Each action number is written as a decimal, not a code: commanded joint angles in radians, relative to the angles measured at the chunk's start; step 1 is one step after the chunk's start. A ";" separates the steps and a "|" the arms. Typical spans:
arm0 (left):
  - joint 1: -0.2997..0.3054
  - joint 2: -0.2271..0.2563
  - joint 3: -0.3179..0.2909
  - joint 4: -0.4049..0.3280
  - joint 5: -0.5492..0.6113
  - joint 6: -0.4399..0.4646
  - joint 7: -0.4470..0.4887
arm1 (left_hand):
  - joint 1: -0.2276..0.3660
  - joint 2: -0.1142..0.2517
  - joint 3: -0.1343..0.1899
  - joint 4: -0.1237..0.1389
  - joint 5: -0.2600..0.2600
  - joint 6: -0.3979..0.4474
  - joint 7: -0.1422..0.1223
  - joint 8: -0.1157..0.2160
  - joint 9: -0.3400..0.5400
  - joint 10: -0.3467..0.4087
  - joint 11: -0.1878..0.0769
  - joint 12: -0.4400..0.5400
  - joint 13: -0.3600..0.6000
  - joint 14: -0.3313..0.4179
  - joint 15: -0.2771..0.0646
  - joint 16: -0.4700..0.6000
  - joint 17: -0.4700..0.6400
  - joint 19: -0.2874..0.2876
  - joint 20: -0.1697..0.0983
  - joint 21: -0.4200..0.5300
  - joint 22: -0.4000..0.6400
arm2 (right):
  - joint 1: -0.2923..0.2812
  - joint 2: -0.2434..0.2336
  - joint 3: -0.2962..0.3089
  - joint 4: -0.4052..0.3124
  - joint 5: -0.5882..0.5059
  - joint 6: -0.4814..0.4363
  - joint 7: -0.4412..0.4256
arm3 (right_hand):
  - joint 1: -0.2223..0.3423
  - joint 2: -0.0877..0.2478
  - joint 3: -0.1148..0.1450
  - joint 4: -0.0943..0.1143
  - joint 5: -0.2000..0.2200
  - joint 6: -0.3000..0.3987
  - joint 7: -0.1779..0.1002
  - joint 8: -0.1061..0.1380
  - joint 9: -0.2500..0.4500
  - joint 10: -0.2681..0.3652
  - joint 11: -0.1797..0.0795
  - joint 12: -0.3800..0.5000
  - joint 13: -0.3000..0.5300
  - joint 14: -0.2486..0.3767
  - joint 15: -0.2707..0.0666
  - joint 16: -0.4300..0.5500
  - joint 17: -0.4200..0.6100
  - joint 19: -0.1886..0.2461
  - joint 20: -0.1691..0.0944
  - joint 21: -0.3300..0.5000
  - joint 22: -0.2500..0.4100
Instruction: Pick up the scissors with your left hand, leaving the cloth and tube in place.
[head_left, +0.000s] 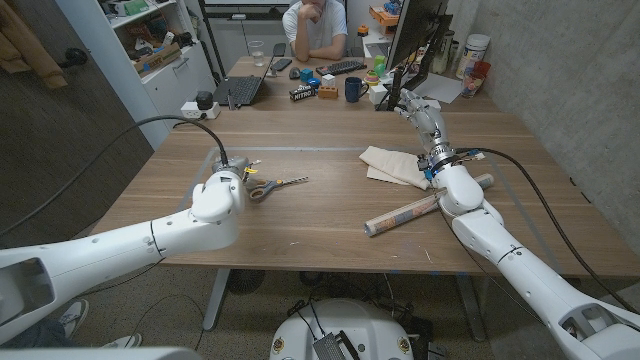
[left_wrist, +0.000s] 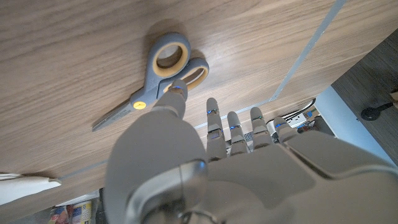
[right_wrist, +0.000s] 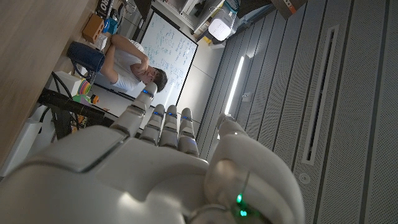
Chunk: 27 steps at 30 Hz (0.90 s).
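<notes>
Left hand (left_wrist: 186, 168) above scissors (left_wrist: 155, 78); cloth (head_left: 392, 164), tube (head_left: 425, 204) apart.

Scissors (left_wrist: 163, 73): grey-blue handles with tan-yellow inner rings and a yellow pivot, grey blades. Cloth (head_left: 392, 165): cream. Tube (head_left: 420, 207): brownish, lighter at the ends. Table (head_left: 330, 240): mid-brown wood grain. Left hand (left_wrist: 205, 168) and right hand (head_left: 425, 118): white-grey shells; blue lights on the fingers (left_wrist: 233, 127).

Your white left hand (head_left: 222, 190) hides part of the grey-and-tan scissors' handles (head_left: 262, 188) | cardboard tube (head_left: 400, 214) partly behind your right forearm | cream cloth (left_wrist: 25, 185) cut off at picture edge
</notes>
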 joint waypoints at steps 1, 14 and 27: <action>0.020 -0.016 -0.026 0.032 -0.016 -0.076 0.001 | -0.010 0.000 -0.004 0.000 0.001 0.002 -0.008 -0.004 0.003 -0.002 -0.010 -0.004 0.003 -0.004 -0.006 0.004 0.002 -0.025 0.002 0.005 0.002 | 0.001 -0.001 0.007 0.009 0.004 -0.009 -0.010 | -0.006 0.001 -0.004 -0.001 -0.002 0.008 -0.001 0.000 0.002 0.007 -0.003 0.004 0.006 0.007 0.001 0.009 0.001 -0.006 0.002 0.003 0.005; 0.071 -0.027 -0.074 0.053 -0.050 -0.090 0.024 | -0.010 0.003 -0.008 -0.002 0.002 0.005 -0.014 -0.008 0.004 -0.003 -0.010 -0.006 0.005 -0.009 -0.007 0.004 0.002 -0.033 0.001 0.005 0.002 | 0.012 0.001 0.009 0.011 0.003 -0.026 -0.023 | -0.007 0.002 -0.005 -0.001 -0.002 0.008 -0.004 -0.001 0.002 0.007 -0.004 0.003 0.006 0.007 0.001 0.010 0.001 -0.008 0.001 0.003 0.005; 0.058 -0.025 -0.070 0.055 -0.024 -0.113 0.000 | 0.004 0.010 -0.005 -0.009 0.003 0.012 -0.025 -0.009 0.004 0.004 -0.012 -0.004 0.006 -0.008 -0.009 0.006 0.001 -0.036 0.001 0.007 0.002 | 0.008 0.006 0.012 0.021 0.011 -0.025 -0.031 | -0.009 0.002 -0.007 0.000 -0.002 0.008 -0.005 -0.002 0.002 0.007 -0.006 0.003 0.006 0.008 0.000 0.010 0.001 -0.009 0.001 0.003 0.005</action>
